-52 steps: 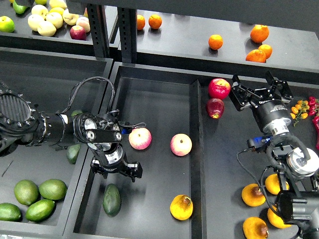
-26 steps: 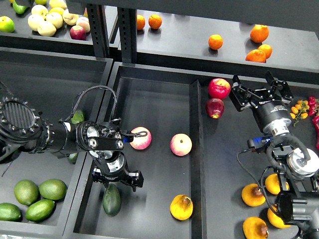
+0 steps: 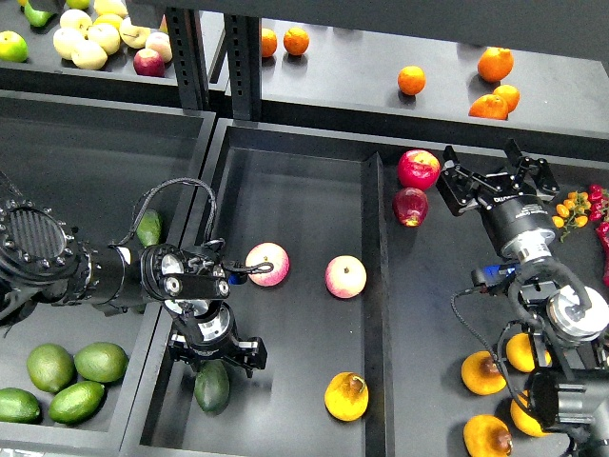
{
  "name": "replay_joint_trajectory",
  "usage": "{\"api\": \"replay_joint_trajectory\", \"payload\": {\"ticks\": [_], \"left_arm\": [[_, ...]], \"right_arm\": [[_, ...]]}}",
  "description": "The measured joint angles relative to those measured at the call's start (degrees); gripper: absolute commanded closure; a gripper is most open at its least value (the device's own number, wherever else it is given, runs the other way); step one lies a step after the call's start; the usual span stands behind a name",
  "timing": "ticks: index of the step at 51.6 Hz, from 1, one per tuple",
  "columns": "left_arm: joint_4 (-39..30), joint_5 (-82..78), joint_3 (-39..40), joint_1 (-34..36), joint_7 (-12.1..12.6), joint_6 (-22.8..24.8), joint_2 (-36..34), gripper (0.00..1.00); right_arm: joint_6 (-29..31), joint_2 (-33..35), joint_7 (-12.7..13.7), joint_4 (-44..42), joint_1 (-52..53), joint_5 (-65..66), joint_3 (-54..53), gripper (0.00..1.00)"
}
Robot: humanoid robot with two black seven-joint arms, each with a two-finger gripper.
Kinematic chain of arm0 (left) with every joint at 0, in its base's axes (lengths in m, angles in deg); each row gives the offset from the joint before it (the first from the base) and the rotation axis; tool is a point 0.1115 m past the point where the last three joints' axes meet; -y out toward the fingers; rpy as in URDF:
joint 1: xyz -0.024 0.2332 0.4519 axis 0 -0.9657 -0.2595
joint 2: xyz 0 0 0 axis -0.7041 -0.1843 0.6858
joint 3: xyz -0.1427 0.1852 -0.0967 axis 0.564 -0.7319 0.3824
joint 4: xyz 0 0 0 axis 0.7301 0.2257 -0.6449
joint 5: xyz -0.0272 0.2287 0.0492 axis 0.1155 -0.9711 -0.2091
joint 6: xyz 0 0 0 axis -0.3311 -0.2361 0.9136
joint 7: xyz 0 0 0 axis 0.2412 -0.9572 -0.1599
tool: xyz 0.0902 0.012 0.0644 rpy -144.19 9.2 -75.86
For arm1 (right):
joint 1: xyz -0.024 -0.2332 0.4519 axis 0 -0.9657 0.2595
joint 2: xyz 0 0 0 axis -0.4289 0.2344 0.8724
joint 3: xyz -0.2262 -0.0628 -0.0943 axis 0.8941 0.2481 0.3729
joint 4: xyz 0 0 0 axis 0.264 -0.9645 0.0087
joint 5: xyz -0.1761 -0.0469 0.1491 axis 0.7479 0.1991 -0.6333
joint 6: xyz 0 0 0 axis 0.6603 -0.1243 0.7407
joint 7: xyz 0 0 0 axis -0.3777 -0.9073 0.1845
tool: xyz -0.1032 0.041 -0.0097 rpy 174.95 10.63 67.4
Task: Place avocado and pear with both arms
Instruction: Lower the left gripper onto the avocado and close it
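Note:
The avocado (image 3: 211,390) lies dark green near the front left of the middle tray (image 3: 304,190). My left gripper (image 3: 216,358) is open right over the avocado's far end, one finger on each side, and its body hides the top of the fruit. The pear (image 3: 345,396), yellow-orange with a brown stem blotch, lies at the tray's front right. My right gripper (image 3: 493,179) is open and empty over the right tray, beside two red apples (image 3: 419,168).
Two pink-and-yellow apples (image 3: 267,264) lie mid-tray beside my left wrist. The left bin holds lighter green fruits (image 3: 76,381) and another avocado (image 3: 148,228). More pears (image 3: 483,373) lie front right. Oranges (image 3: 495,65) sit on the back shelf.
My left gripper has moved toward the front of the tray, down over the avocado, and now straddles its far end. The right arm has barely moved.

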Motion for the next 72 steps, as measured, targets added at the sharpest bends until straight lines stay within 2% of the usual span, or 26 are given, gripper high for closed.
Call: {"api": "replay_joint_trajectory", "payload": {"ticks": [31,47,60,72], "left_arm": [[0.02,0.15,0.08,-0.37,-0.01,0.00,0.08,0.02],[-0.44,0.65,0.09,-0.49,-0.01,0.00,0.10,0.07],[-0.60,4.01,0.52,-0.55,-0.01,0.00,0.10,0.24],[-0.50,5.91,0.78,-0.61,-0.01,0.00,0.10,0.59]], "right_arm": [[0.00,0.00,0.01,0.00,-0.15,-0.14,0.00,0.00],[0.00,0.00,0.01,0.00,-0.58,-0.14,0.00,0.00],[0.00,0.00,0.01,0.00,-0.62,-0.14,0.22,0.00],[0.00,0.00,0.01,0.00,-0.62,-0.14,0.32,0.00]]}}
